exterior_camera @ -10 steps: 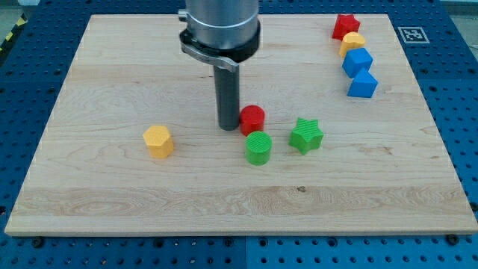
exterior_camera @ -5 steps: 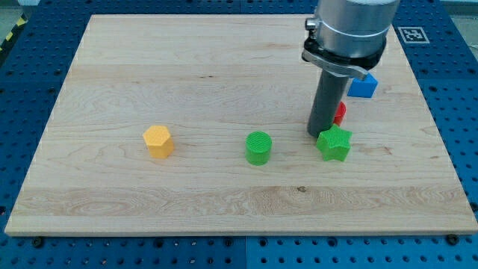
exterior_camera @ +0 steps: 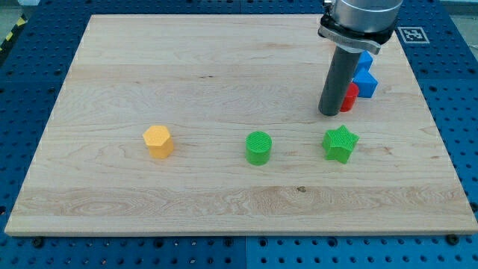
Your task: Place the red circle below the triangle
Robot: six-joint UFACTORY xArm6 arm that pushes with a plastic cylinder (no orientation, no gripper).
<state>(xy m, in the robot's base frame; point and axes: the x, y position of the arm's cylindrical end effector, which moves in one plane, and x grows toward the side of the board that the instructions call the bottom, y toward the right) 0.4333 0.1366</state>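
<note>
The red circle (exterior_camera: 349,98) is partly hidden behind my rod at the view's upper right; about half of it shows. It touches the lower edge of a blue triangle-like block (exterior_camera: 365,84). My tip (exterior_camera: 329,113) rests on the board against the red circle's left side. Another blue block (exterior_camera: 364,58) peeks out just above, behind the arm.
A green star (exterior_camera: 341,143) lies below my tip. A green cylinder (exterior_camera: 258,147) sits at the board's middle and a yellow hexagon (exterior_camera: 158,140) to the left. The arm's body covers the board's top right corner.
My rod pushed the red circle from the board's middle to the upper right, up against the blue block. The green star was nudged to the right on the way.
</note>
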